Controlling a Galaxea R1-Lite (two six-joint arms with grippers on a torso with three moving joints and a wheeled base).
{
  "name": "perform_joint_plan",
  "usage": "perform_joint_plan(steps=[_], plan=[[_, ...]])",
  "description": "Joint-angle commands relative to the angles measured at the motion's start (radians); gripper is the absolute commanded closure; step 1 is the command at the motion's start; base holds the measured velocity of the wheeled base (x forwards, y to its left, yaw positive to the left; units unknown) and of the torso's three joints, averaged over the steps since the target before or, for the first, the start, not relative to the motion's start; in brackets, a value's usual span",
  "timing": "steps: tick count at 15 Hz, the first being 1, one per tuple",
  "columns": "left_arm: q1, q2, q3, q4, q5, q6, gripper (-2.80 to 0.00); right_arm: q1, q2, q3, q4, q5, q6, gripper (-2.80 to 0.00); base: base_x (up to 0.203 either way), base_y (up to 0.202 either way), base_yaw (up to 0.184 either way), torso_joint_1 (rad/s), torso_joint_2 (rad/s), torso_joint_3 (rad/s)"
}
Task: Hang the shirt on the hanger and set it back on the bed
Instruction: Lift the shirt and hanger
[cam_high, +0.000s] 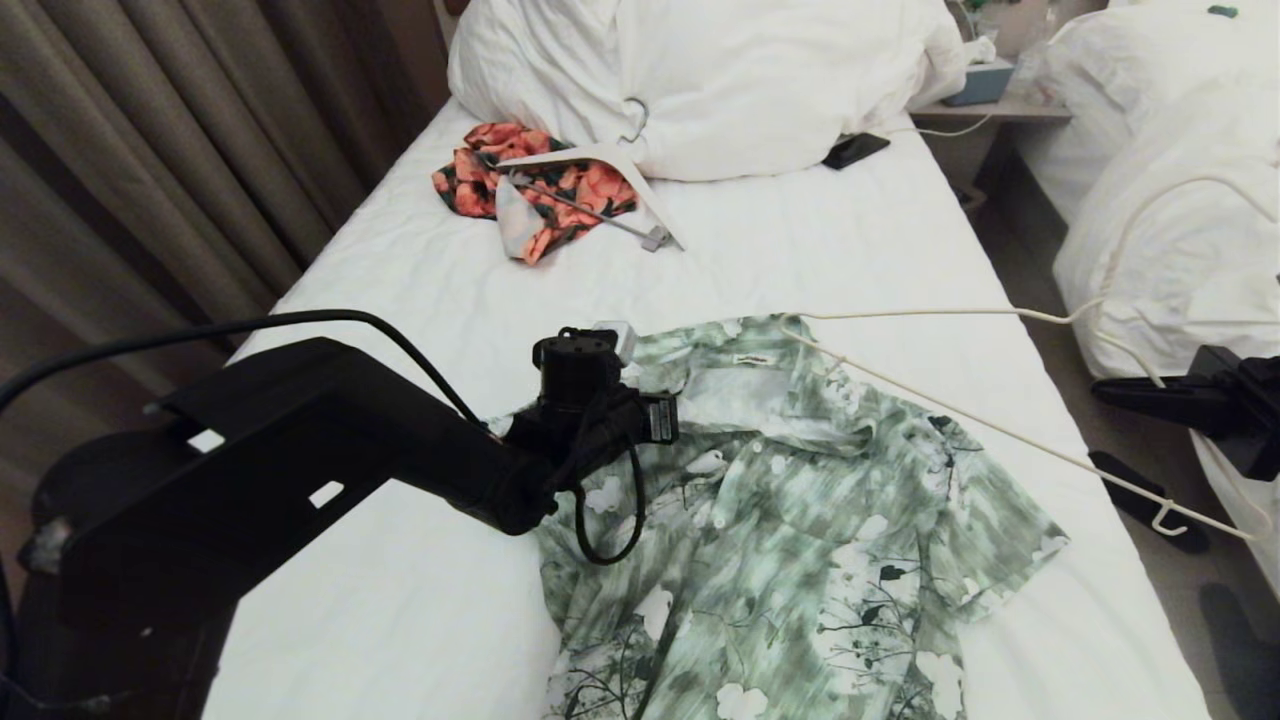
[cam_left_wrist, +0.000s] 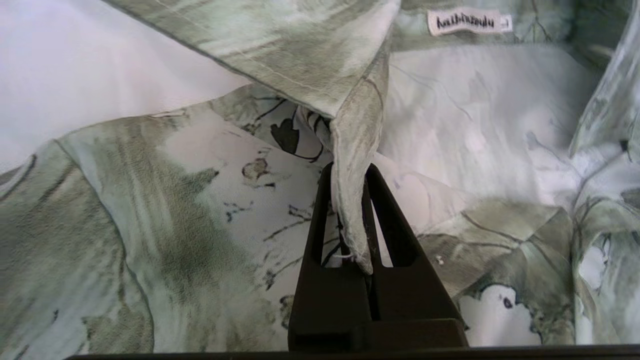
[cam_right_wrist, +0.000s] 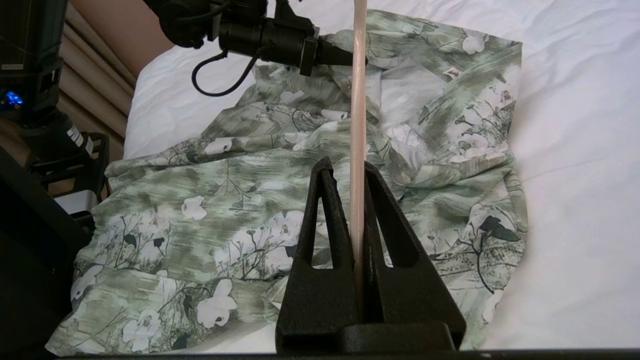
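Note:
The green and white floral shirt (cam_high: 800, 540) lies spread on the bed's white sheet (cam_high: 450, 300), collar toward the pillows. My left gripper (cam_high: 690, 405) sits at the collar's left side, shut on a pinched fold of the collar edge (cam_left_wrist: 352, 200), lifting it slightly. Off the bed's right side, my right gripper (cam_high: 1105, 388) is shut on the thin cream wire hanger (cam_high: 1000, 430). The hanger stretches across the shirt's right shoulder, its far tip (cam_high: 800, 320) at the collar. In the right wrist view the hanger wire (cam_right_wrist: 358, 100) runs up from between the fingers (cam_right_wrist: 325, 200) toward the left gripper (cam_right_wrist: 362, 61).
An orange-and-black floral garment (cam_high: 540, 185) with a thicker white clip hanger (cam_high: 600, 155) lies near the bulky pillows (cam_high: 720, 80). A dark phone (cam_high: 855, 150) rests beside them. A second bed with duvets (cam_high: 1170, 200) stands right, curtains (cam_high: 150, 150) left.

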Motion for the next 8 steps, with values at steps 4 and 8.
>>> perform_joint_plan(steps=[4,8], plan=[[-0.009,-0.045,0.000,0.037,0.002,-0.100,0.00,0.003,0.023,0.001,0.001,0.008,-0.005,0.00,0.000,0.000,0.000,0.000,0.00,0.000],[-0.032,-0.140,0.008,0.089,0.002,-0.165,0.00,0.019,0.042,-0.002,0.001,0.008,-0.004,0.00,0.000,0.000,0.000,0.000,0.00,0.000]])
